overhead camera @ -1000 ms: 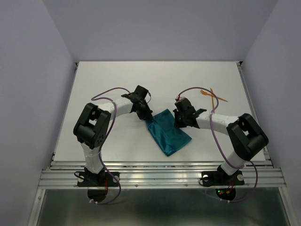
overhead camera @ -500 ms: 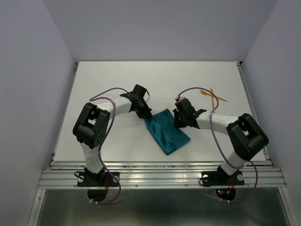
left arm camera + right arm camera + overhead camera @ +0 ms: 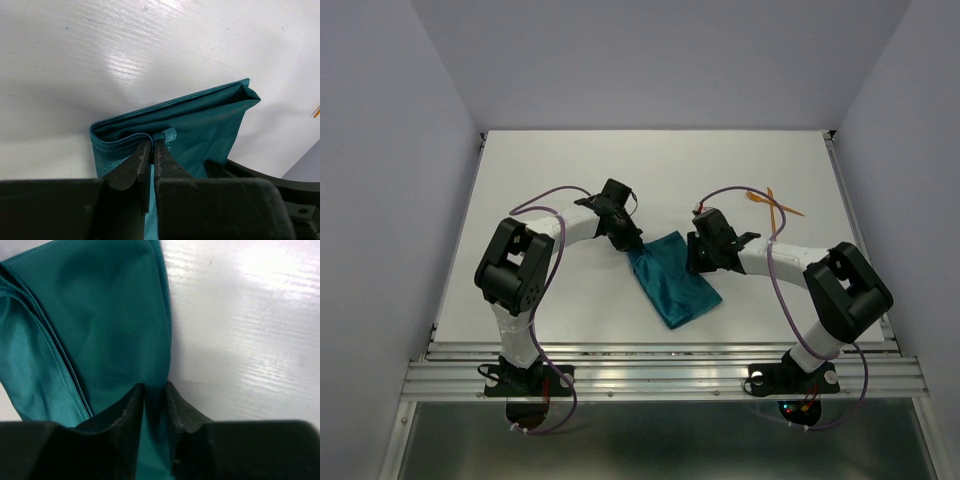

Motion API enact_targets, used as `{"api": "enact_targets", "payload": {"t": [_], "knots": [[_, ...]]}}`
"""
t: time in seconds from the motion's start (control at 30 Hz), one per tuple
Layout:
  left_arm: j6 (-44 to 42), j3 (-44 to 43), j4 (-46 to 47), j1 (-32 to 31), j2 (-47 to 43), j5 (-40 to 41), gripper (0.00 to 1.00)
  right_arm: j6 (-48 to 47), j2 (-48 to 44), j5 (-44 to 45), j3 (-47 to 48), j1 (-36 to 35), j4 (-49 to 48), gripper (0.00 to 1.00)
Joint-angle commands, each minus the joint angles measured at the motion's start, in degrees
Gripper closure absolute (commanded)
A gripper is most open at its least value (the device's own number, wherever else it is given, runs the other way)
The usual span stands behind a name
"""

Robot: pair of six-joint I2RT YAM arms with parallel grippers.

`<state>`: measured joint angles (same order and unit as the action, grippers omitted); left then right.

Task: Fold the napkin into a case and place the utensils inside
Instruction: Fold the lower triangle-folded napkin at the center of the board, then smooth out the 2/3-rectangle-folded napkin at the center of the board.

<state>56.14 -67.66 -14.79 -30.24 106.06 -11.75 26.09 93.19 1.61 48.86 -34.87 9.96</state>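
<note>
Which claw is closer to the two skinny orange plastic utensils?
The right claw, at the right edge of the folded teal cloth napkin. The two thin orange plastic utensils lie beyond it; the left claw grips the napkin's opposite edge.

Table (image 3: 570, 180): white and glossy (glare streaks show in both wrist views).
Walls (image 3: 650, 60): pale lavender, enclosing the table on three sides.
Near edge: ribbed aluminium rails (image 3: 660, 375) run across the table's width.
</note>
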Motion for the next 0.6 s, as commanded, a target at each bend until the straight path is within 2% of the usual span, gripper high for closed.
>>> {"api": "enact_targets", "payload": {"t": [0.0,0.03,0.07,0.17,0.23,0.4,0.43,0.47,0.53,0.57], "knots": [[0.46,-0.02,0.99,0.27,-0.42,1.03,1.00,0.72,-3.44,-0.11,-0.70,0.16,1.99,0.68],[0.46,0.07,0.90,0.27,-0.33,0.94,1.00,0.81,-3.97,0.06,-0.26,0.16,2.78,0.64],[0.46,0.16,1.07,0.27,-0.15,0.85,1.00,0.98,-5.28,0.24,0.00,0.16,3.14,0.54],[0.37,0.16,1.08,0.27,0.02,0.94,1.00,1.42,-7.83,0.68,0.71,0.16,4.63,0.40],[0.29,0.25,0.90,0.27,0.02,1.02,1.00,1.77,-9.16,1.03,0.97,0.16,5.51,0.34],[0.29,0.33,1.07,0.27,0.55,1.20,1.00,2.74,-11.71,2.26,2.38,-1.59,7.27,0.32],[0.29,0.42,1.08,0.27,0.64,1.11,1.00,2.92,-11.80,2.26,2.64,-2.21,7.53,0.33],[0.37,0.42,1.08,0.27,0.73,1.11,1.00,3.00,-11.71,1.56,2.73,-3.61,7.71,0.45],[0.37,0.33,1.16,0.27,0.99,1.11,1.00,3.44,-11.28,0.33,2.64,-5.11,7.19,0.62],[0.46,0.33,1.08,0.27,0.99,1.20,1.00,3.53,-10.23,-1.07,2.56,-6.68,6.57,0.74]]}}
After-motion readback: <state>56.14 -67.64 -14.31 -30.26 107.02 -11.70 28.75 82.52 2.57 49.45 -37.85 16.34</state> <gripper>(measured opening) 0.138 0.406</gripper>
